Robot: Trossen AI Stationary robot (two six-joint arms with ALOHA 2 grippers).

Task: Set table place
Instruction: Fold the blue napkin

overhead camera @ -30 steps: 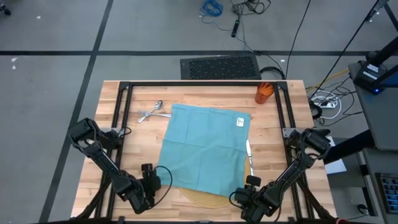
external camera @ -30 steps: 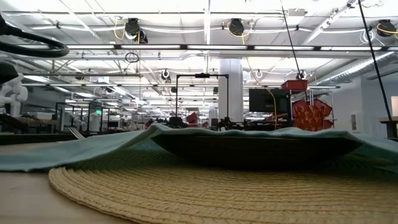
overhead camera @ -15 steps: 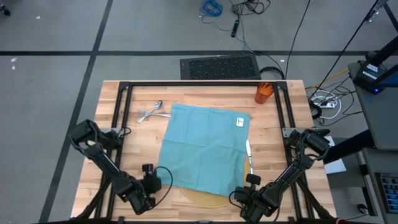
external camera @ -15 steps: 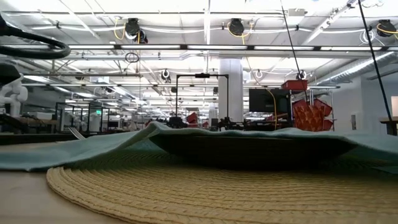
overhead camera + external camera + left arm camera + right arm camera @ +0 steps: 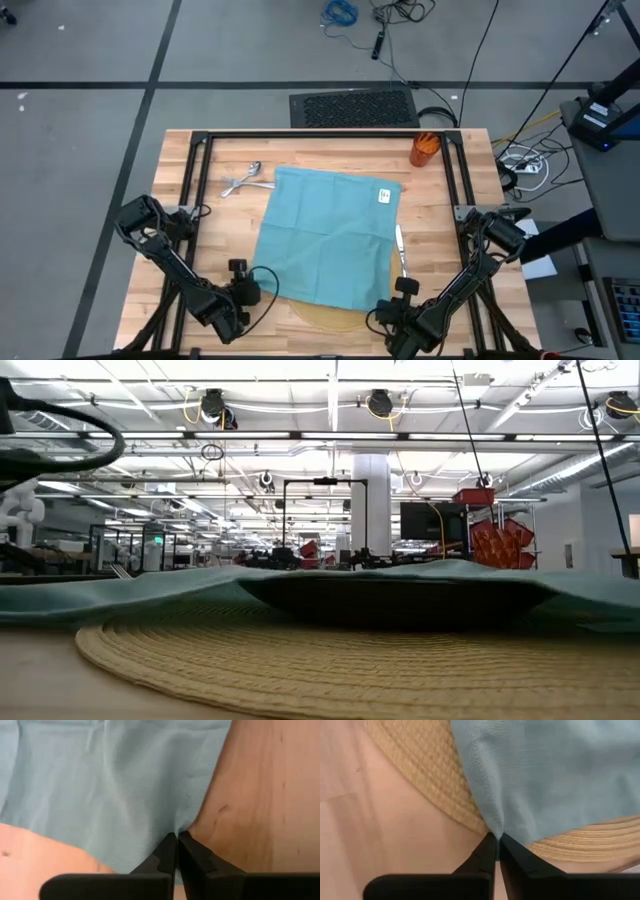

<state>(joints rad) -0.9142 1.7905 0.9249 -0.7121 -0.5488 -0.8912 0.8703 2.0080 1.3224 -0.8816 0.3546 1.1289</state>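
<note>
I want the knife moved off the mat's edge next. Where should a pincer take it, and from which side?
Grip the knife across its narrow width near mid-length, coming straight down. It lies flat, running front to back by the teal napkin at the mat's right edge. Both pincers, left and right, are pinching napkin corners now.

Napkins: one point(image 5: 330, 238)
Mats: one point(image 5: 330, 660)
Cups: one point(image 5: 424, 149)
Knives: one point(image 5: 400, 245)
Spoons: one point(image 5: 244, 176)
</note>
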